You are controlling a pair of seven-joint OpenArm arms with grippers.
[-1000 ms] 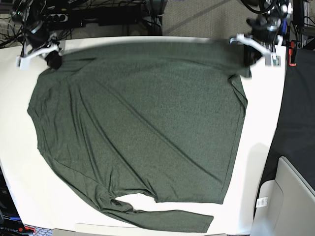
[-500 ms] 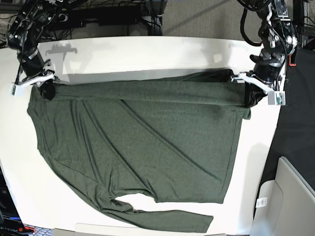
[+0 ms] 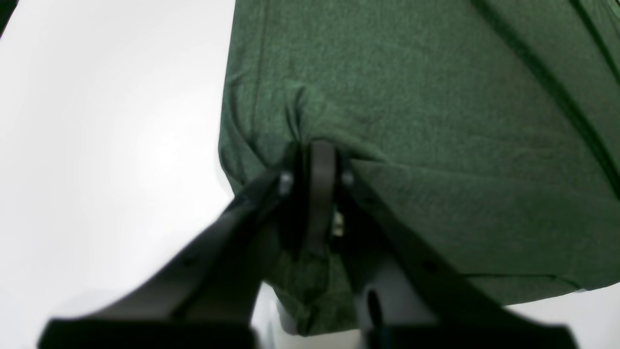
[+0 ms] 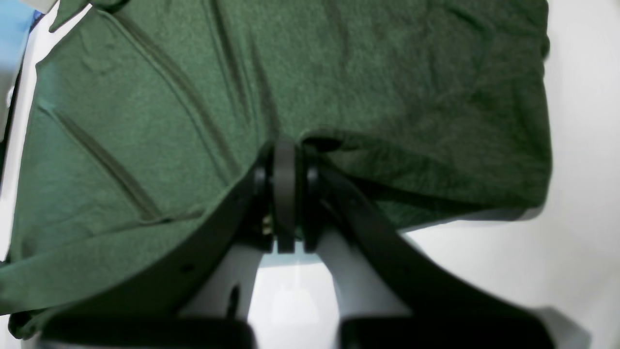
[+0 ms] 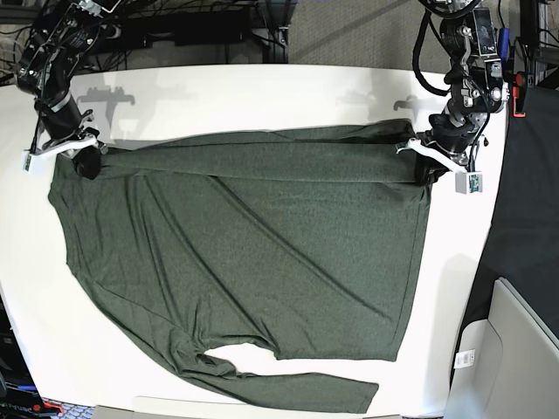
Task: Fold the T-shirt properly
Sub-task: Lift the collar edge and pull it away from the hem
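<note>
No legible writing on the plain T-shirt (image 5: 253, 253); small tag (image 5: 465, 358) apparently unreadable.

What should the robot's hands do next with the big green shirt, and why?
Probably let go with the left hand only. Both hands, left hand and right hand, pinch the top corners of the T-shirt, and that top edge already lies folded over in a band on the white table. The fold looks laid down, so opening only the left hand and moving it to grip the back corner of the fold seems the sensible small step.
</note>
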